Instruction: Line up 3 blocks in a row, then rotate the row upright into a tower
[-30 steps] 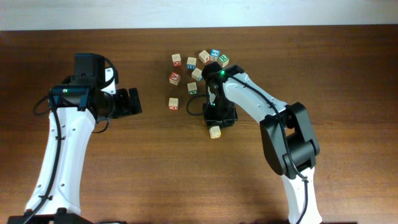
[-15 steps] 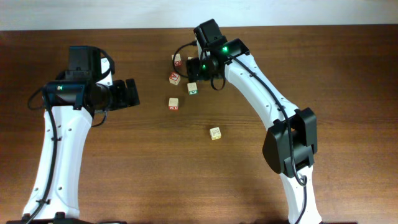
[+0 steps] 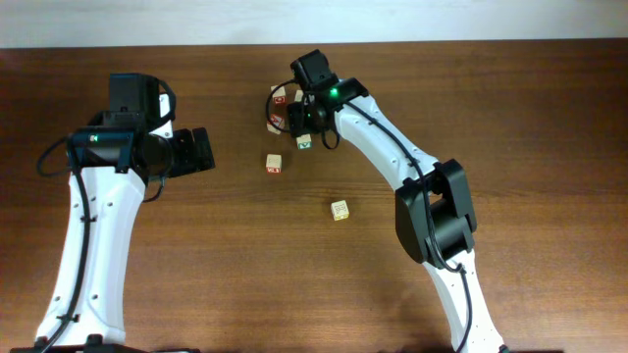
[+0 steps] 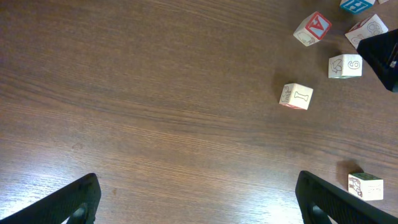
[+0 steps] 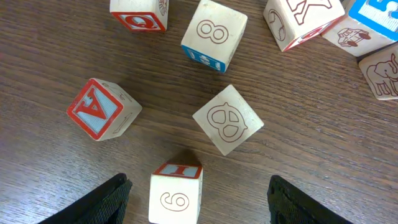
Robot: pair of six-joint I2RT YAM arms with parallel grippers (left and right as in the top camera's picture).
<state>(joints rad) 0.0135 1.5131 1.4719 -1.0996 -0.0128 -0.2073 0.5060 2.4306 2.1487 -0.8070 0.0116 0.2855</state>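
Wooden table (image 3: 196, 284): at left, your left gripper (image 3: 201, 152) hangs spread and empty. Red-printed block (image 3: 274, 164) lies centre; your right gripper (image 3: 294, 118), spread, hovers above the far cluster of cubes (image 5: 227, 118); green-printed block (image 3: 305, 142) just beside it; yellow-printed block (image 3: 340, 210) nearer, apart.

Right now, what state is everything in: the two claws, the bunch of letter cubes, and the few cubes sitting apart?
left gripper: open, empty, over bare table.
right gripper: open, gripping nothing, above the cluster of blocks.
6 block: flat on the table, in line with the right gripper's gap, untouched.
I block: flat on the table, alone.
yellow-print block: flat on the table, alone.
cluster of blocks: loose on the table, untouched.
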